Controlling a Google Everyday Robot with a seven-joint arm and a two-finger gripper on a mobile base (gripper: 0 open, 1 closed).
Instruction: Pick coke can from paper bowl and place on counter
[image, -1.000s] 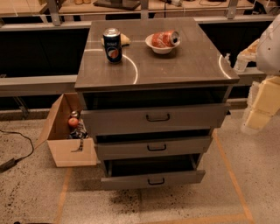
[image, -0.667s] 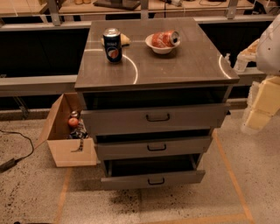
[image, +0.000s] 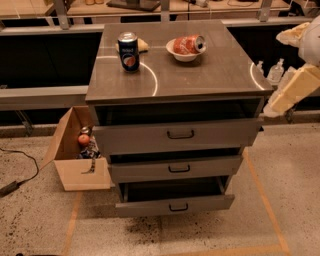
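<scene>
The coke can (image: 189, 44) is red with a silver top and lies on its side in the paper bowl (image: 176, 52), a small white bowl at the back of the counter, right of centre. The counter (image: 200, 75) is the grey metal top of the three-drawer cabinet. My gripper (image: 268, 70) hangs off the counter's right edge, at the end of the cream-coloured arm (image: 295, 87). It is well to the right of the bowl and nearer the front, and touches nothing.
A dark blue can (image: 129, 51) stands upright at the back left of the counter, with a small yellowish object (image: 142, 45) behind it. All three drawers (image: 180, 134) stand partly pulled out. An open cardboard box (image: 75, 155) with items sits on the floor at the left.
</scene>
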